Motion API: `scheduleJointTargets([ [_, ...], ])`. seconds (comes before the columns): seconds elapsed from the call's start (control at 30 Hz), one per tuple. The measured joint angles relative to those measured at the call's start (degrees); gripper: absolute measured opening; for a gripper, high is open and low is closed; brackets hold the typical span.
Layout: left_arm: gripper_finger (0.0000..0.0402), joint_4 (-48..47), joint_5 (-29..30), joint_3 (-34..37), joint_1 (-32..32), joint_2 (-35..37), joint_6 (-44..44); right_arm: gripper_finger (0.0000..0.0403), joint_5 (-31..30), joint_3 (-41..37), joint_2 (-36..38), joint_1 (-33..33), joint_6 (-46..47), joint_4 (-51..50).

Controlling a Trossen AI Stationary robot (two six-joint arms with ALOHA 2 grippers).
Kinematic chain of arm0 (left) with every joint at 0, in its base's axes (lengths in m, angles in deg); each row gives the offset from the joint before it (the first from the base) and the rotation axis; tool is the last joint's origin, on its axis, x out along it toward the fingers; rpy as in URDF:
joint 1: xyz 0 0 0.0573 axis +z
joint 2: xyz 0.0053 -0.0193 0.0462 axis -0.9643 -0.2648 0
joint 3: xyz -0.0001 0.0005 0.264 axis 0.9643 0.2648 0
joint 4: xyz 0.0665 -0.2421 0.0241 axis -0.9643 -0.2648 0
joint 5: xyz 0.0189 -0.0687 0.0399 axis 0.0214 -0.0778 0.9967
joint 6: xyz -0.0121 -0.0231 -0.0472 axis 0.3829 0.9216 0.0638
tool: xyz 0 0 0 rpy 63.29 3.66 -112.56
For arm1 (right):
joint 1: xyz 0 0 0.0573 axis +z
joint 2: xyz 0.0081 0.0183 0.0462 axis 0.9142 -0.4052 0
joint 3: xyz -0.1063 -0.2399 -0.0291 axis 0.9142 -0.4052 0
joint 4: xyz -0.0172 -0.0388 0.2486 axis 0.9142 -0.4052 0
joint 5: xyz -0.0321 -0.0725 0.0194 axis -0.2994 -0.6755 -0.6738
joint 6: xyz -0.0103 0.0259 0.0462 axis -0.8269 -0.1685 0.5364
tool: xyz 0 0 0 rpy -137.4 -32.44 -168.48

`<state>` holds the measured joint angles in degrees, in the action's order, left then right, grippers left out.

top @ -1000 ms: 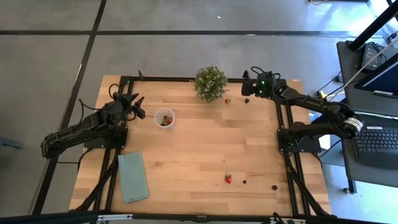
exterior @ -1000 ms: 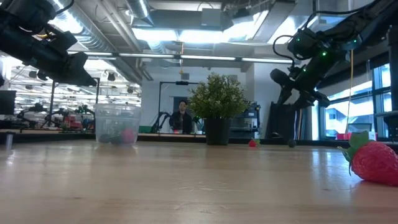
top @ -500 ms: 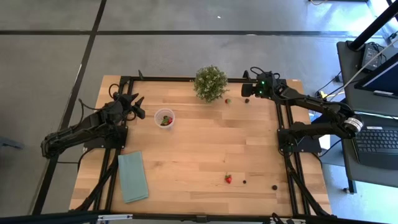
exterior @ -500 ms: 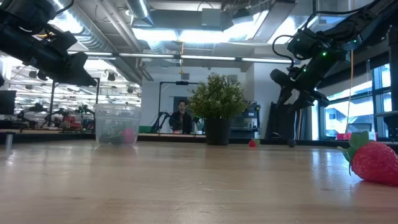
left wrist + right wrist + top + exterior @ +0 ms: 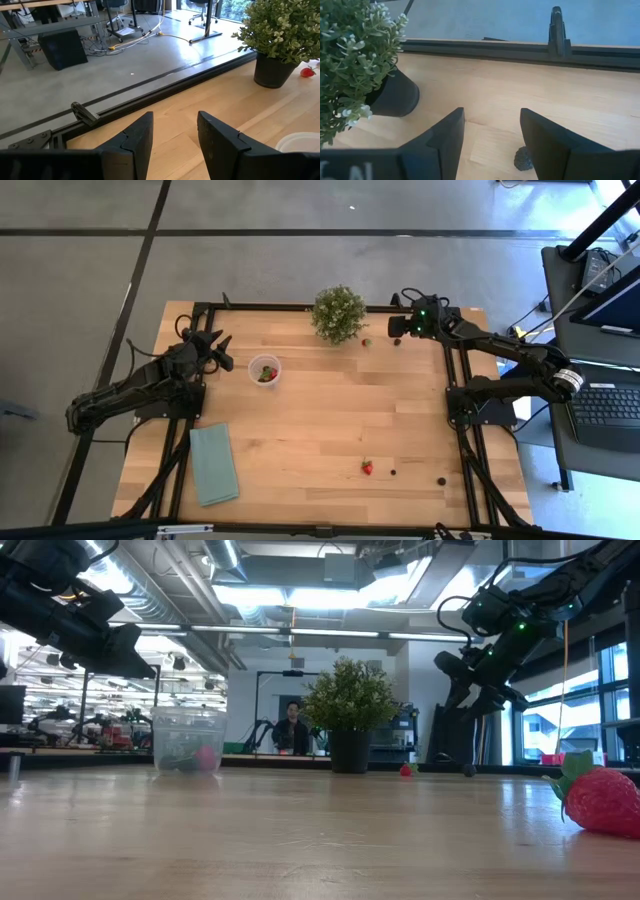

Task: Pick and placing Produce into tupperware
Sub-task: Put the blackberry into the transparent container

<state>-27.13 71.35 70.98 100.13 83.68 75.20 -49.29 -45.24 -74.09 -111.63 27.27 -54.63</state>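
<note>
Hardly anything had moved: our right tool [image 5: 397,326] hung open above a dark berry [image 5: 523,159] near the potted plant [image 5: 338,313]; our left tool [image 5: 222,344] waited open beside the tupperware [image 5: 264,370].

Both arms are showing as dark, jointed tubes with black cables looping along them. The right arm [image 5: 500,345] is glowing with a small green light near its wrist and wearing a silver band by its base. The left arm [image 5: 140,388] is looking plain black throughout.
</note>
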Motion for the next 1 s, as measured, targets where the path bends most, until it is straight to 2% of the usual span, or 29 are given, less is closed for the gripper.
scheduleJointTargets([
  [0.4, 0.0145, 0.2, 0.0, 0.0, 0.0, 0.0, 0.0, 0.0196, 1.9, 0.0, 0.0, 0.0, -2.1, -1.6],
  [0.8, 0.0145, 0.2, 0.0, 0.0, 0.0, 0.0, 0.0, 0.0197, 1.4, 0.0, 0.0, 0.0, -2.3, -3.9],
  [1.0, 0.0145, 0.2, 0.0, 0.0, 0.0, 0.0, 0.0, 0.0239, 1.4, 0.0, 0.0, 0.0, -3.2, -4.0],
])
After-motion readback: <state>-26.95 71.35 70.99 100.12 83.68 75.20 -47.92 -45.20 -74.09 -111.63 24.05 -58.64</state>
